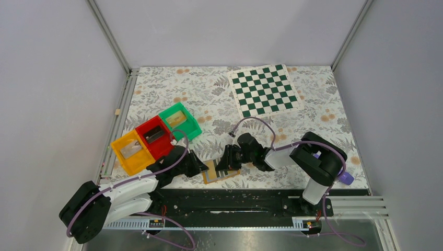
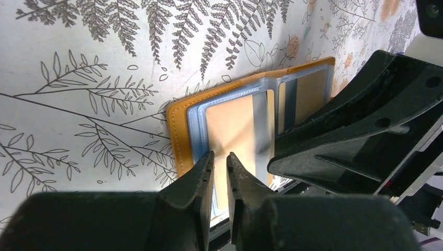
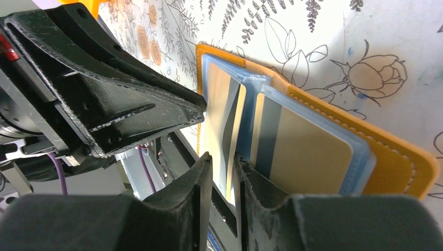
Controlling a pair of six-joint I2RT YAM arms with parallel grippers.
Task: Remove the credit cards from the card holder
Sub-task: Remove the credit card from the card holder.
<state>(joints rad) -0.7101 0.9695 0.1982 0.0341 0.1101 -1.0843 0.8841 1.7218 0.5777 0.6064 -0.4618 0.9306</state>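
Observation:
The card holder [image 1: 215, 175] lies open at the table's near edge, orange-bordered [image 2: 177, 136] with pale-blue pockets and tan credit cards [image 2: 232, 125]. My left gripper [image 1: 201, 166] rests on its left half, jaws [image 2: 219, 159] closed to a narrow slit with nothing between them. My right gripper [image 1: 223, 163] reaches in from the right. One credit card [image 3: 232, 130] stands tilted up on edge between the right gripper's [image 3: 223, 159] fingers, against the right finger, with a gap at the left one. A second striped card [image 3: 313, 157] sits in the holder's [image 3: 397, 167] right pocket.
Yellow [image 1: 130, 151], red [image 1: 154, 137] and green [image 1: 180, 120] bins stand in a row at the left. A green chessboard [image 1: 264, 90] lies at the back right. The black mounting rail [image 1: 235, 201] runs just below the holder. The two grippers nearly touch.

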